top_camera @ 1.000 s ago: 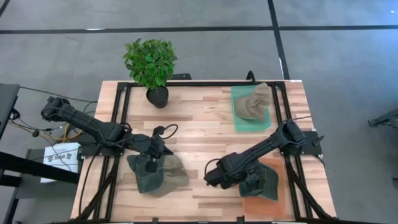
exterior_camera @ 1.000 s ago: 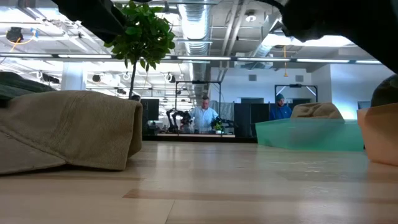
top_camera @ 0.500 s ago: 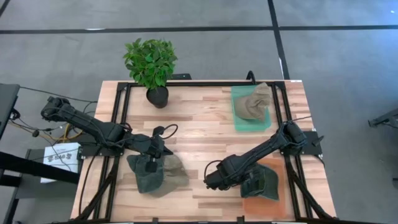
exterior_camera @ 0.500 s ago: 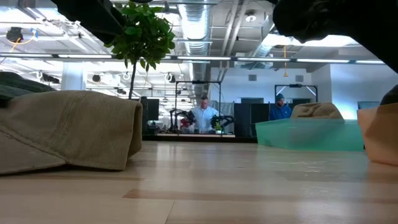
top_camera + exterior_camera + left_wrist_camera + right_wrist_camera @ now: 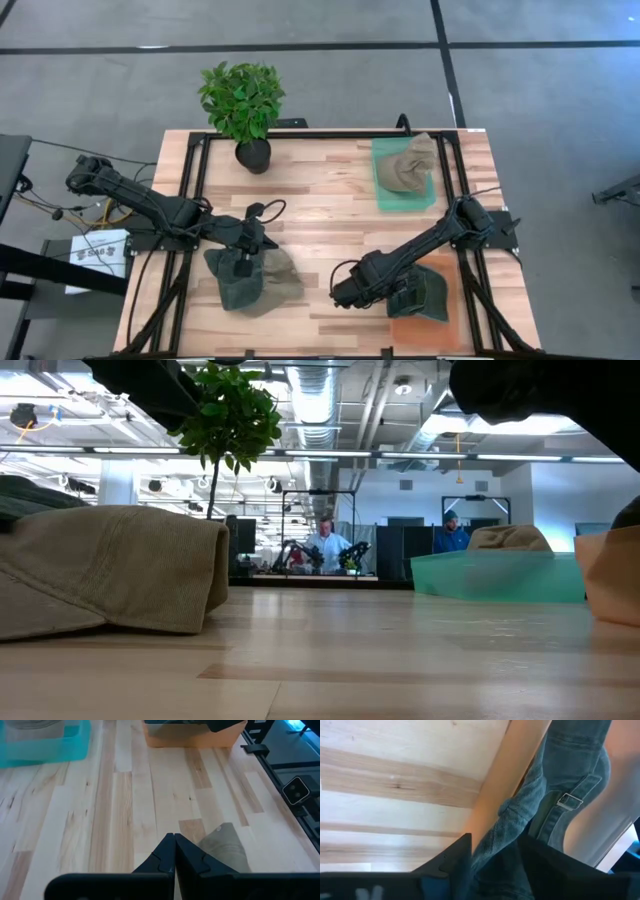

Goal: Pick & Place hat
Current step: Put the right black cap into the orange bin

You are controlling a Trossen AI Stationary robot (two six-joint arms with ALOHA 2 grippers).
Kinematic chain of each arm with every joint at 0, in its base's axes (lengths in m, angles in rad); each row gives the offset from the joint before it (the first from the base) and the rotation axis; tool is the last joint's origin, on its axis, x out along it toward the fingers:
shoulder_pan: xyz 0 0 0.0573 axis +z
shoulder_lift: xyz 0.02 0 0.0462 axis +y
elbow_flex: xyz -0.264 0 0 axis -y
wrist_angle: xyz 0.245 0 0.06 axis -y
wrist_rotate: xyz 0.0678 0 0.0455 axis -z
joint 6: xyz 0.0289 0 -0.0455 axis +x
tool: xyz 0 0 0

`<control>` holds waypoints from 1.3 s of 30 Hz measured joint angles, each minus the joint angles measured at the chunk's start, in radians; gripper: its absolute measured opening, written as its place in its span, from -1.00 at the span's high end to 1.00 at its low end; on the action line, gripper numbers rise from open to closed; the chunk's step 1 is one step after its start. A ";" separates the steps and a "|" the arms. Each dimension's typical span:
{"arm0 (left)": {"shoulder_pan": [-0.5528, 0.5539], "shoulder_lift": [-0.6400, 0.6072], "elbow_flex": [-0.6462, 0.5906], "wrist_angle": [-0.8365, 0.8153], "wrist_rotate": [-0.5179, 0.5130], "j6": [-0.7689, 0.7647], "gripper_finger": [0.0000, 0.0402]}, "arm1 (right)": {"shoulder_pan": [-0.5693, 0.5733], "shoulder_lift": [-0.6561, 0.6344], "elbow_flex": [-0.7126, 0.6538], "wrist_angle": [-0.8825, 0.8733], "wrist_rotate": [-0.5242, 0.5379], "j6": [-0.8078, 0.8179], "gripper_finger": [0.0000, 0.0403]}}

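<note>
A dark blue-green cap [image 5: 422, 296] with a buckled back strap [image 5: 566, 800] lies in the orange tray [image 5: 425, 335] near the table's right front. My right gripper [image 5: 392, 290] reaches into that tray from the left and is partly open around the cap's cloth. At the left front, a khaki hat [image 5: 278, 285] and a dark hat [image 5: 226, 288] rest on the table, partly overlapping. My left gripper [image 5: 243, 266] is above them, shut, with the khaki hat [image 5: 227, 845] just beside its tips [image 5: 174, 837]. Another khaki hat [image 5: 408, 165] sits in the green tray [image 5: 398, 203]. My right gripper [image 5: 495, 852] has a bunched fold of the cap's cloth [image 5: 495, 837] between its two open fingers, next to the orange tray's wall [image 5: 502, 785]. It comes in steeply from above. The cap rests in the tray. My left gripper: I cannot tell whether it touches the hats below it.
A potted plant [image 5: 243, 100] stands at the far left of the table. Black rails [image 5: 452, 200] run along both sides. Bare wood lies in the table's middle [image 5: 330, 220]. People are in the room behind [image 5: 325, 545].
My right gripper has moved slightly toward the near edge and down. The dark cap has sunk lower into the orange tray; in the low view less of it shows above the tray's rim than a second ago. The left arm has kept still.
</note>
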 joint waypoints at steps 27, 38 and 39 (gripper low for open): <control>0.000 0.000 0.001 0.000 0.017 -0.027 1.00 | 0.130 -0.118 0.062 -0.083 0.178 0.197 0.98; 0.000 0.000 0.001 0.007 0.017 -0.027 1.00 | 0.356 -0.340 0.064 -0.082 0.566 0.549 0.99; 0.000 0.000 0.001 0.008 0.017 -0.027 1.00 | 0.369 -0.344 0.064 -0.082 0.583 0.549 0.99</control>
